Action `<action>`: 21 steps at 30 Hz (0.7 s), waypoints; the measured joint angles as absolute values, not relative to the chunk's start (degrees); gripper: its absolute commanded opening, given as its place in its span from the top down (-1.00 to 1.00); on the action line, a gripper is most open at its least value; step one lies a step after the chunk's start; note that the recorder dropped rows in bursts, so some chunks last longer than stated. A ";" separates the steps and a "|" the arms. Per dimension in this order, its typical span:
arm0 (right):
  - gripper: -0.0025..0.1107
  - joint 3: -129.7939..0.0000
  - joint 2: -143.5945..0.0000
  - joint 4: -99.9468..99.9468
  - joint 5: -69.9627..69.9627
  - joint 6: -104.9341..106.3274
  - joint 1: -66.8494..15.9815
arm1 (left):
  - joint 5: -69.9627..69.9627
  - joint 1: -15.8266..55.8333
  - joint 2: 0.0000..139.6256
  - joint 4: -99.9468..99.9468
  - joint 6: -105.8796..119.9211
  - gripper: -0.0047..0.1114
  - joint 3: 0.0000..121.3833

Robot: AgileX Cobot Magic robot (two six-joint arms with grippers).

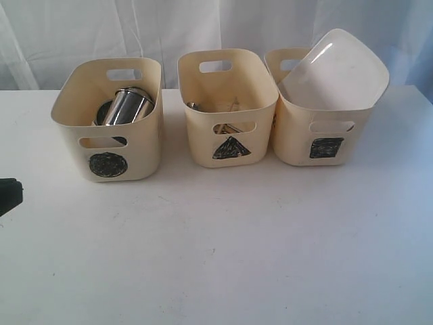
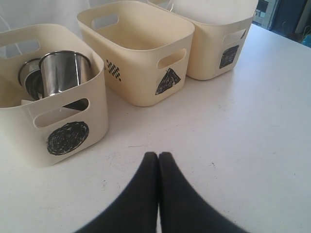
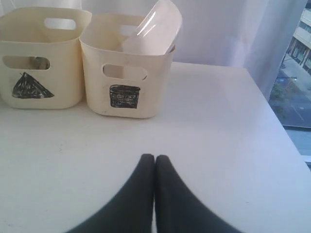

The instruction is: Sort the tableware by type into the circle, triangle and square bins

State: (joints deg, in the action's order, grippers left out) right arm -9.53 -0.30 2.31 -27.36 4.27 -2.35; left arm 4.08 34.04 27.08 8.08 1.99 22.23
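Note:
Three cream tubs stand in a row at the back of the white table. The circle bin (image 1: 107, 126) (image 2: 53, 121) on the left holds two shiny steel mugs (image 1: 127, 106) (image 2: 63, 72). In the middle, the triangle bin (image 1: 226, 112) (image 2: 141, 63) (image 3: 36, 58) holds cutlery (image 1: 230, 106), only partly seen over its rim. A large white square plate (image 1: 335, 71) (image 3: 155, 29) leans in the square bin (image 1: 321, 132) (image 2: 218, 48) (image 3: 126, 73) on the right. My left gripper (image 2: 159, 155) is shut and empty over bare table in front of the circle bin. My right gripper (image 3: 154, 157) is shut and empty, in front of the square bin.
A white curtain hangs behind the bins. A dark part of the left arm (image 1: 9, 195) shows at the exterior view's left edge. The table's right edge (image 3: 277, 126) runs beside a window in the right wrist view.

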 measured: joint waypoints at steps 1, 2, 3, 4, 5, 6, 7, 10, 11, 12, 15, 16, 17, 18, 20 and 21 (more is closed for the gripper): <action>0.96 -9.00 -0.30 1.88 -26.58 4.13 -2.35 | 4.08 34.04 27.08 8.08 1.99 0.92 22.23; 0.96 -8.50 -0.30 1.33 -26.13 4.13 -2.35 | 4.08 34.04 27.08 8.08 1.99 0.92 22.23; 0.96 -7.93 -0.30 0.97 -25.75 4.00 -2.35 | 4.08 34.04 27.08 8.08 1.99 0.92 22.23; 0.96 -7.38 -0.30 0.72 -25.63 3.71 -2.35 | 4.08 34.04 27.08 8.08 1.99 0.92 22.23; 0.96 -6.55 -0.30 0.00 -25.22 3.18 -2.35 | 4.08 34.04 27.08 8.08 1.99 0.92 22.23; 0.96 -5.98 -0.30 0.00 -24.94 2.88 -2.35 | 4.08 34.04 27.08 8.08 1.99 0.92 22.23; 0.96 -5.41 -0.30 -0.44 -24.78 2.47 -2.35 | 4.08 34.04 27.08 8.08 1.99 0.92 22.23; 0.96 -3.45 -0.30 -0.80 -24.02 1.86 -2.35 | 4.08 34.04 27.08 8.08 1.99 0.92 22.23; 0.96 -3.02 -0.30 -0.82 -23.77 1.69 -2.35 | 4.08 34.04 27.08 8.08 1.99 0.92 22.23; 0.96 -2.50 -0.30 -0.94 -23.45 1.69 -2.35 | 4.08 34.04 27.08 8.08 1.99 0.92 22.23; 0.96 -1.23 -0.30 -0.94 -22.63 1.57 -2.35 | 4.08 34.04 27.08 8.08 1.99 0.92 22.23; 0.96 -0.84 -0.30 -1.07 -22.22 1.57 -2.35 | 4.08 34.04 27.08 8.08 1.99 0.92 22.23; 0.96 -0.44 -0.30 -1.07 -22.10 1.57 -2.35 | 4.08 34.04 27.08 8.08 1.99 0.92 22.23; 0.96 -0.34 -0.30 -1.15 -21.96 1.57 -2.35 | 4.08 34.04 27.08 8.08 1.99 0.92 22.23; 0.96 -0.32 -0.30 -1.15 -21.27 1.57 -2.35 | 4.08 34.04 27.08 8.08 1.99 0.92 22.23; 0.96 -0.32 -0.30 -1.15 -20.95 1.57 -2.35 | 4.08 34.04 27.08 8.08 1.99 0.92 22.23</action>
